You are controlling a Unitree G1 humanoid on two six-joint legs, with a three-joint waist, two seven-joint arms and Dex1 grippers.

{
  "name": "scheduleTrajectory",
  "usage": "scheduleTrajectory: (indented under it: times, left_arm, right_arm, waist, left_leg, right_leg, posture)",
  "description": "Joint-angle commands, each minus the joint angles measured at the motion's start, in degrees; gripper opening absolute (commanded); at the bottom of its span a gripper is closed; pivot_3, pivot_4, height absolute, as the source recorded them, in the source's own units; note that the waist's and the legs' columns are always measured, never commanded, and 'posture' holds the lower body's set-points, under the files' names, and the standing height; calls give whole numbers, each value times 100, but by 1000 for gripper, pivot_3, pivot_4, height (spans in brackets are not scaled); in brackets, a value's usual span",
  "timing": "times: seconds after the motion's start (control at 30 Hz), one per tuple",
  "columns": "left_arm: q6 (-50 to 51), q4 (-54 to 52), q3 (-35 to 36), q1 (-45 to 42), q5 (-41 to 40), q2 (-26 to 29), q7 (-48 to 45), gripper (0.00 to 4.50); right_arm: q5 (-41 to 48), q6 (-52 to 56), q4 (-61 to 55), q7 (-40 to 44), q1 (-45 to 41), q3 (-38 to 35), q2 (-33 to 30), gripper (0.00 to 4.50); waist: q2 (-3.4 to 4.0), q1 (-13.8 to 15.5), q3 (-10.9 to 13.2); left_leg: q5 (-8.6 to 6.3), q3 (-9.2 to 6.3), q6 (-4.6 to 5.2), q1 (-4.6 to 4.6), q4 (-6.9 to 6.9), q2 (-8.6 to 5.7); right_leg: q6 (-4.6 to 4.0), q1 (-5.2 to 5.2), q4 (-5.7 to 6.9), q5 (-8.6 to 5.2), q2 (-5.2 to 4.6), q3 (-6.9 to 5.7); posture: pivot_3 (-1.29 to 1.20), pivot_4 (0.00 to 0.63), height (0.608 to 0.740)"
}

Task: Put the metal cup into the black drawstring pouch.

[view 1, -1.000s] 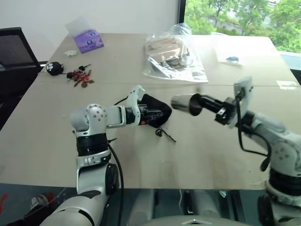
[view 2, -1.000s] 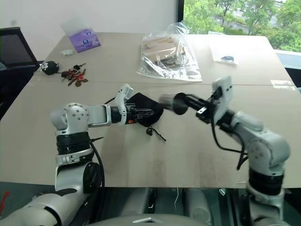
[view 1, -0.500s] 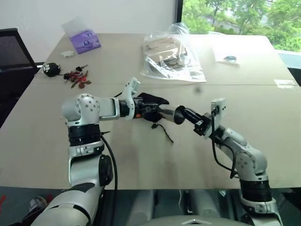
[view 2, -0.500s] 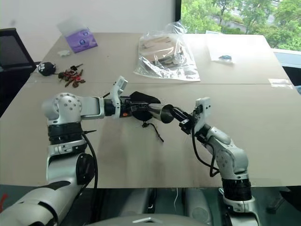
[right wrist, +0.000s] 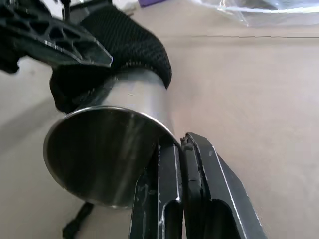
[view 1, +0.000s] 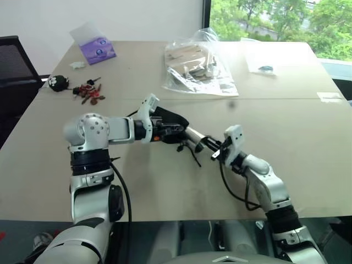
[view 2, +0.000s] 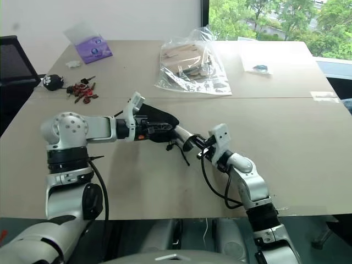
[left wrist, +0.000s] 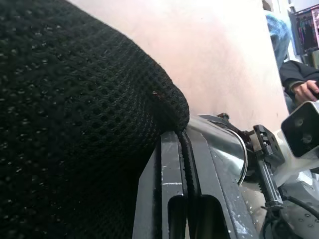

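The left gripper [left wrist: 182, 164] has its fingers [left wrist: 169, 199] pressed together, pinching the rim of the pouch [view 1: 168, 122] at its mouth and holding the pouch up above the table [view 1: 308, 143]. The right gripper [right wrist: 180, 149] has its fingers [right wrist: 202, 179] clamped on the rim of the cup [right wrist: 107, 149], one finger inside the open end and one outside against the wall.

The cup's base end is inside the pouch's mouth, with black mesh fabric wrapped over the narrower part of it. The wide open end sticks out toward the right gripper. In the head views the cup [view 1: 196, 137] lies between the two grippers, over the near half of the table. Its long axis runs nearly level, slanting slightly down from the pouch to the right gripper. The base points at the left gripper and the open mouth faces the right wrist.

The pouch bulges behind the left gripper, and its cord [view 1: 192, 154] hangs from the mouth down to the table.

Farther back lie a clear bag [view 1: 198, 63] holding pale contents, a purple packet [view 1: 98, 48], keys [view 1: 91, 92] and a plush toy [view 1: 56, 82].
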Motion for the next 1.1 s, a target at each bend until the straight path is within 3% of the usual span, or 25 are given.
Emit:
scheduleTrajectory:
  times: [0.03,0.2,0.63,0.87,1.1]
  left_arm:
    - [-25,-134,-16,55,94,155,13,0]
    - [-533,241,202,86,202,269,-134,0]
    - [-166,889,368,-88,10,521,-662,0]
    - [22,1131,1037,-178,-401,157,-137,0]
    - [22,1104,940,-119,-798,292,79,0]
  right_arm:
    - [-522,-358,238,-10,73,313,-153,22]
    - [-1188,-1131,643,-16,43,615,-443,22]
    - [826,-892,-118,581,-148,-181,522,22]
    - [14,-1481,861,717,-221,274,498,22]
    - [-556,-2146,1650,765,-414,340,274,22]
  waist:
    - [0,4,0]
    - [-3,6,-2]
    - [-5,7,2]
    - [-5,13,3]
    - [-7,5,4]
  left_leg:
    - [0,1,0,6,-1,0]
    - [0,13,0,48,-10,1]
    - [0,11,-2,40,-13,8]
    - [0,12,-1,37,-12,5]
    - [0,14,-2,36,-14,6]
  right_leg:
    - [0,4,2,0,0,2]
    - [1,33,3,0,2,16]
    - [0,23,10,0,3,15]
    - [0,21,7,0,1,15]
    - [0,17,7,0,-2,17]
  posture:
    - [0,150,740]
    - [0,150,740]
    - [0,150,740]
    - [0,150,740]
    - [0,150,740]
